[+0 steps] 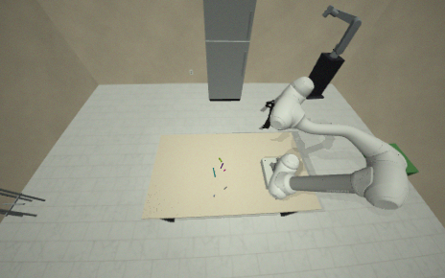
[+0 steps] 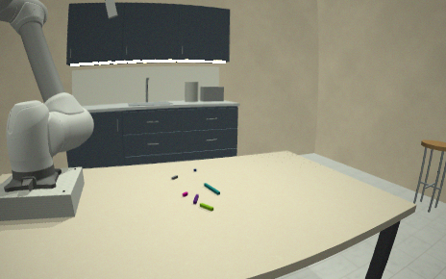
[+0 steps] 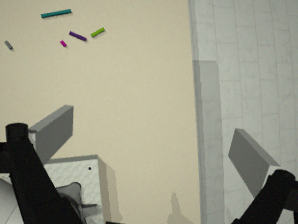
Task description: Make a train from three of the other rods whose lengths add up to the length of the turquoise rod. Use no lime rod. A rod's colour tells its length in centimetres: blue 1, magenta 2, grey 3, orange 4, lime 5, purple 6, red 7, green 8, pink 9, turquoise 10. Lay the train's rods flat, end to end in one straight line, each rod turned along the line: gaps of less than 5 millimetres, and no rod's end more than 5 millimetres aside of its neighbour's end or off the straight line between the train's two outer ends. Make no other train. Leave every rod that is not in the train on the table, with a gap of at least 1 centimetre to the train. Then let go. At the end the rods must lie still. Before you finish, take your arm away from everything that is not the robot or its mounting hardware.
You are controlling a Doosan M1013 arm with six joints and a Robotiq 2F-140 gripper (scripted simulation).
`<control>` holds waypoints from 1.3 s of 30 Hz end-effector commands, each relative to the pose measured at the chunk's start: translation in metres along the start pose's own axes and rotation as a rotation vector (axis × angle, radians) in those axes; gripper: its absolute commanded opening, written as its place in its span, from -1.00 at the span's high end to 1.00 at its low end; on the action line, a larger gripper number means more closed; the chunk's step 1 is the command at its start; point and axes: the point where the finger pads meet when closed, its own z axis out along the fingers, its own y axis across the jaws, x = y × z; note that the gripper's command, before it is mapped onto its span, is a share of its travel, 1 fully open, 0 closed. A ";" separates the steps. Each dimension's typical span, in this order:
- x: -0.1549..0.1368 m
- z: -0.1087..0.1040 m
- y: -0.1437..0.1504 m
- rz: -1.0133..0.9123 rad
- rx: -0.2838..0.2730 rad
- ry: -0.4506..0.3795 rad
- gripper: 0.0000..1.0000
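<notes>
The turquoise rod (image 1: 214, 173) (image 2: 211, 189) (image 3: 56, 13) lies on the table. The purple rod (image 1: 222, 166) (image 2: 196, 198) (image 3: 78, 36) lies at a slant between the magenta rod (image 1: 224, 170) (image 2: 185, 193) (image 3: 63, 43) and the lime rod (image 1: 220, 159) (image 2: 207, 207) (image 3: 98, 32), touching neither. The grey rod (image 1: 225, 188) (image 2: 174, 177) (image 3: 8, 45) and the tiny blue rod (image 1: 214, 196) (image 2: 195, 169) lie apart from them; blue is outside the wrist view. My gripper (image 1: 263, 118) (image 3: 152, 131) is open and empty, high above the table's far edge, away from the rods.
The arm's white base block (image 1: 267, 174) (image 2: 43, 204) stands on the table (image 1: 182, 192) (image 2: 288, 216) (image 3: 145, 90), beside the rods. A green box (image 1: 405, 158) is behind the arm. A fridge, a second grey arm on a black stand and a stool stand away from the table.
</notes>
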 end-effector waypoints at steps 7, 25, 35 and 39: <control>0.010 0.090 -0.037 -0.028 0.046 -0.054 -1.00; 0.025 0.232 -0.097 -0.076 0.129 -0.132 -1.00; 0.034 0.307 -0.129 -0.102 0.172 -0.173 -1.00; 0.038 0.339 -0.143 -0.113 0.191 -0.191 -1.00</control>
